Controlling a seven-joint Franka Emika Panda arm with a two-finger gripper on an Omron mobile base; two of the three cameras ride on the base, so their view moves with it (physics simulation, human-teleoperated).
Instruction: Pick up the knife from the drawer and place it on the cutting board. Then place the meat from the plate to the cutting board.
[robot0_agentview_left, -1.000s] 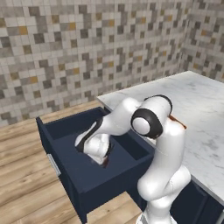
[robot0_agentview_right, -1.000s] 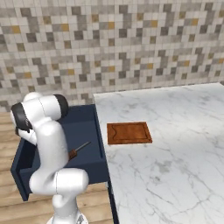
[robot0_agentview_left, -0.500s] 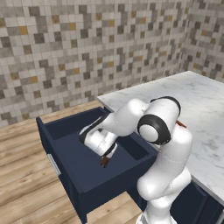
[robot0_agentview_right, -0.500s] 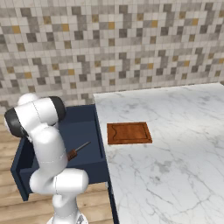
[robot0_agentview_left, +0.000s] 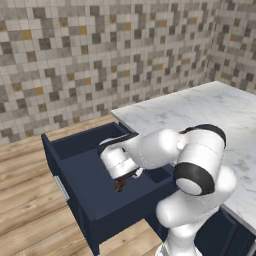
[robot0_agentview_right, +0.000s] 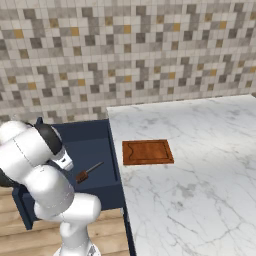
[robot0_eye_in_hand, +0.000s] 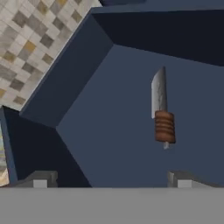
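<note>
The navy drawer (robot0_agentview_left: 114, 221) stands pulled out beside the counter. On its floor lies the knife (robot0_agentview_right: 88, 172), pale blade and reddish-brown ribbed handle; in the hand view the knife (robot0_eye_in_hand: 162, 113) lies right of centre, blade pointing away. My gripper (robot0_eye_in_hand: 112, 179) hangs open inside the drawer (robot0_eye_in_hand: 105, 131), well above the floor, and the handle's end lies a little ahead of the right fingertip (robot0_eye_in_hand: 183, 178), apart from it. My hand (robot0_agentview_left: 119, 164) reaches down into the drawer. The cutting board (robot0_agentview_right: 147, 151) lies bare on the counter to the drawer's right. The meat and the plate are out of view.
The white marble counter (robot0_agentview_right: 195, 195) stretches right of the drawer (robot0_agentview_right: 95, 142). A mosaic tiled wall (robot0_agentview_left: 75, 55) stands behind it. Wooden floor (robot0_agentview_left: 25, 205) lies left of the drawer. The drawer's walls rise around my hand.
My arm has swung forward and lower over the drawer, and the hand has shifted within it. The jaws stay open. Knife and board have not moved.
</note>
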